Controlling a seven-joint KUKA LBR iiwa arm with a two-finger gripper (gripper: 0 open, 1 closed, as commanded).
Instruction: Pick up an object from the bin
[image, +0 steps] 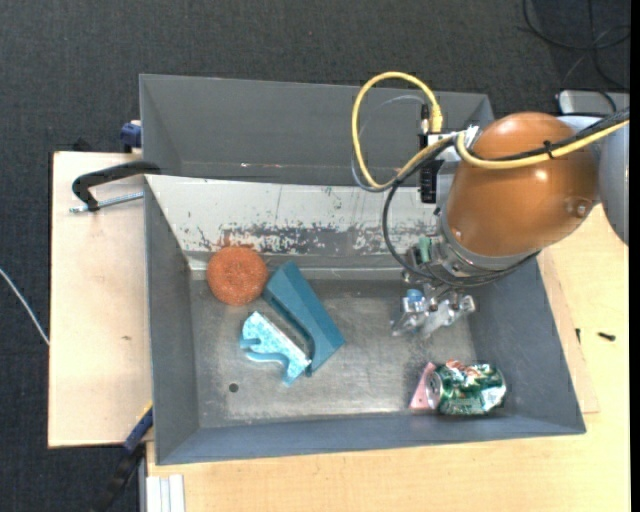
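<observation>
- Gripper (430, 312) hangs low over the bare floor in the right half of the bin (170, 330), under the arm's orange cover (510, 190). Can't tell if it's released or clenched, and nothing visibly in it.
- Nearest thing: crumpled green-and-white can (462, 388), just in front of it, near the front right corner.
- Well off to the left: orange ball (237, 274), teal block (305, 310) and pale blue piece (268, 342), bunched together.

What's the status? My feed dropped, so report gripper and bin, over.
Gripper over bare bin floor, right side. Nearest thing: crumpled green can, lower right corner, apart from gripper. Orange ball and blue block left, not in the way.
</observation>
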